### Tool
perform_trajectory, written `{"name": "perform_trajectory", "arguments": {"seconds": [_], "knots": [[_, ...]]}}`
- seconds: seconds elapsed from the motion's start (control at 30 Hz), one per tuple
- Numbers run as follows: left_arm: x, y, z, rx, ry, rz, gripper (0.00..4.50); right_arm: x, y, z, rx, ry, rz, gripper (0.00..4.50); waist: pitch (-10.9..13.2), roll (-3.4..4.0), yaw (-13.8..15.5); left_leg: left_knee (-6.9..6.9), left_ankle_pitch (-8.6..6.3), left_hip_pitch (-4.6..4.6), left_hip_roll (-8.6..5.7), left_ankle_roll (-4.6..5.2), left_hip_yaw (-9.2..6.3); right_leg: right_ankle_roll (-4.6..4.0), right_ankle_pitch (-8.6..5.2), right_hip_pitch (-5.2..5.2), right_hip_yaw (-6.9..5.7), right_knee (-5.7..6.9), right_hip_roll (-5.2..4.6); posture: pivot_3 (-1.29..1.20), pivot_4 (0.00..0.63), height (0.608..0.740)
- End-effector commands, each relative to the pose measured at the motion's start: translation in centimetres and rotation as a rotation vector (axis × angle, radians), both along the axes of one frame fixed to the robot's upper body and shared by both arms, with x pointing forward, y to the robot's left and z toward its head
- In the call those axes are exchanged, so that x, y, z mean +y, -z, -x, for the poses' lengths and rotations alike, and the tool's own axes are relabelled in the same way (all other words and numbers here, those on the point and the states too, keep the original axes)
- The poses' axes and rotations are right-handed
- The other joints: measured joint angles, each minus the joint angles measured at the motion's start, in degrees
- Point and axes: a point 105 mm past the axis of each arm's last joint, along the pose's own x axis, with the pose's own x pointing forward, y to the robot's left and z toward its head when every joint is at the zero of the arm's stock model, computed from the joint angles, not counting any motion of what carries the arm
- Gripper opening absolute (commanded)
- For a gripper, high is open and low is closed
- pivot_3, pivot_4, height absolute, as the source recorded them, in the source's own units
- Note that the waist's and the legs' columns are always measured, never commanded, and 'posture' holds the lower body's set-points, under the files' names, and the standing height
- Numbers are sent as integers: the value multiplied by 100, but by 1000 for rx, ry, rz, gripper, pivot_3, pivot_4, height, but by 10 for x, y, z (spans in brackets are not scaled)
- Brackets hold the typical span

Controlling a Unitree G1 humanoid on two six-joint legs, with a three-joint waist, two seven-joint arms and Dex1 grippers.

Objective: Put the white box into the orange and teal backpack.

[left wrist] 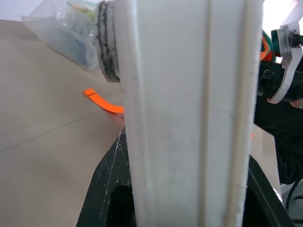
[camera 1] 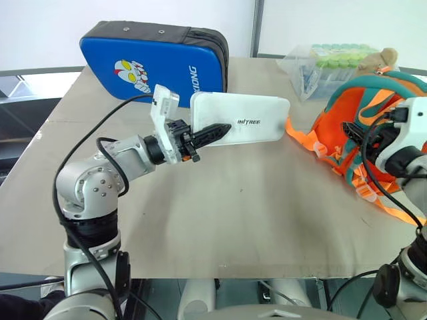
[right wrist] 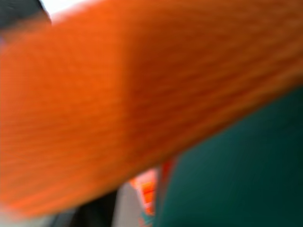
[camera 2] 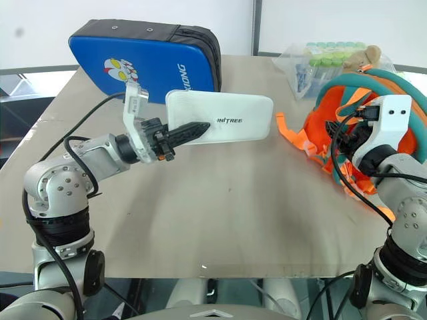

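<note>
The white box (camera 1: 250,119) hangs in the air above the middle of the table, its broad face with dark lettering towards me. My left gripper (camera 1: 203,137) is shut on its left end, one black finger (camera 1: 212,132) lying across the front face. In the left wrist view the box's edge (left wrist: 189,113) stands upright between the fingers. The orange and teal backpack (camera 1: 340,113) lies at the right side of the table with a tan plush toy (camera 1: 377,61) at its far end. My right gripper (camera 1: 353,137) is pressed into the backpack's fabric (right wrist: 118,94).
A big blue padded case (camera 1: 153,63) stands at the back left. A clear bag of green-capped tubes (camera 1: 327,63) lies at the back right, behind the backpack. Orange straps (camera 1: 300,137) trail onto the tan table (camera 1: 233,220) between box and backpack.
</note>
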Motion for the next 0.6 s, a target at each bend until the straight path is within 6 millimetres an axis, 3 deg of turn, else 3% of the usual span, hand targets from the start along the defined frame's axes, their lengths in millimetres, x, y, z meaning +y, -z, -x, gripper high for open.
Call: {"name": "perform_trajectory", "arguments": {"seconds": [0.03, 0.1, 0.23, 0.4, 0.6], "knots": [[-1, -18, 9, -105, -1, 2, 1089, 3, -16, -4, -90, -23, 42, 788, 0, 0, -9, 0, 0, 1, 0, 0, 0, 0, 0, 0, 0, 0, 0, 0, 150, 740], [1, -23, 8, -118, -24, 22, 1089, 13, -21, -7, -118, -96, 41, 65, 0, 0, -13, -1, 0, 3, 1, 0, -1, 0, 0, 0, 0, 2, 1, 0, 150, 740], [7, -27, 4, -132, -74, 40, 1089, 41, -40, -8, -195, -306, 22, 65, 3, 5, -38, 0, 0, 6, 2, 0, 1, 0, 1, 0, 3, 4, 4, 0, 150, 740], [29, -36, -2, -152, -157, 49, 1089, 92, -92, 14, -355, -729, -61, 65, 21, 28, -55, -4, 0, 5, 4, 0, 2, 0, 1, -3, 6, 3, 6, 0, 150, 740], [64, -41, -2, -174, -266, 13, 1089, 124, -103, 35, -362, -1007, -48, 65, 22, 28, -21, -28, 0, -1, 7, 0, 0, -2, -1, -6, -3, -19, 7, 0, 150, 740]]}}
